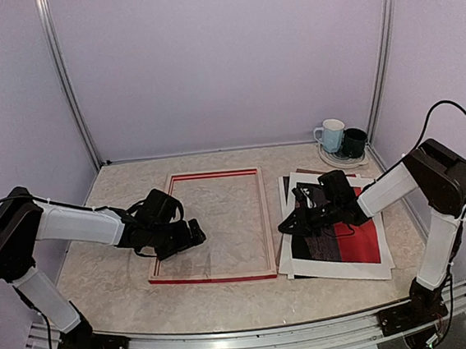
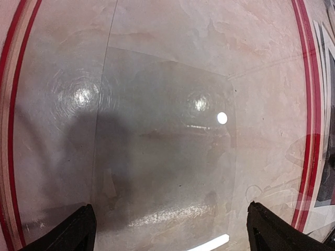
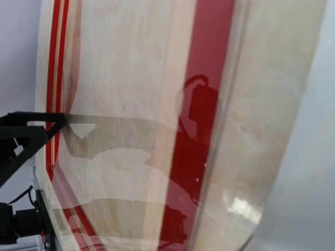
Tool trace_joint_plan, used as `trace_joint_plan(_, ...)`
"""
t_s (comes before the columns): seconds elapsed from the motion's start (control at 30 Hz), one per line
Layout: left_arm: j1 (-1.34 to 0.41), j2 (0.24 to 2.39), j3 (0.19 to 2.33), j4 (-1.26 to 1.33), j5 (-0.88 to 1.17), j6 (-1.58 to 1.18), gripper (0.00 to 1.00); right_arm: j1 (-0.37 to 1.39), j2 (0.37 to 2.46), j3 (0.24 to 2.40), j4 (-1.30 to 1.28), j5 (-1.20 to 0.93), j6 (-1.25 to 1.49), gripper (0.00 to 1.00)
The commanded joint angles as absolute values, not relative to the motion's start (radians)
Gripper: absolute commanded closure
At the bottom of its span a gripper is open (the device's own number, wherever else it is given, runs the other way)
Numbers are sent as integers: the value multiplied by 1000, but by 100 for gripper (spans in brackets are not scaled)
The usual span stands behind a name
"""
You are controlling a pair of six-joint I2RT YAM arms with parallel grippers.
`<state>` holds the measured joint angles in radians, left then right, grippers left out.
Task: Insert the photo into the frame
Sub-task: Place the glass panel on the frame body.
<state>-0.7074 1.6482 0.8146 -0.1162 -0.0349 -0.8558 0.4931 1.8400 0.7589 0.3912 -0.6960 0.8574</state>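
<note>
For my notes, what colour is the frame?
The frame is pale wood with red edging, clearest in the top view.

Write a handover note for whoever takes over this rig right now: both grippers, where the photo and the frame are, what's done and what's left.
Left gripper: open, empty, low over the frame's opening.
Right gripper: at the photo's left edge; the views do not show whether it has a grip.
Frame: flat in the middle of the table, no photo in it.
Photo: flat, picture side up, to the right of the frame and outside it, partly under the right arm.
Done: arms are in position only.
Left: grip the photo, carry it left, lay it inside the frame.
</note>
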Motion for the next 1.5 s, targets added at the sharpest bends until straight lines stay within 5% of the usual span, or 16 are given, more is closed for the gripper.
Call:
trace_joint_plan(0.0, -704, 1639, 789, -150, -35, -877, 1, 482, 1854, 750, 414, -701, 856, 89)
trace_joint_plan(0.5, -712, 1574, 794, -248, 54, -897, 1, 482, 1855, 761, 395, -684, 842, 89)
trace_joint_plan(1.47, -681, 1489, 655, 131, 189, -1009, 7, 488, 1863, 758, 359, -676, 818, 89)
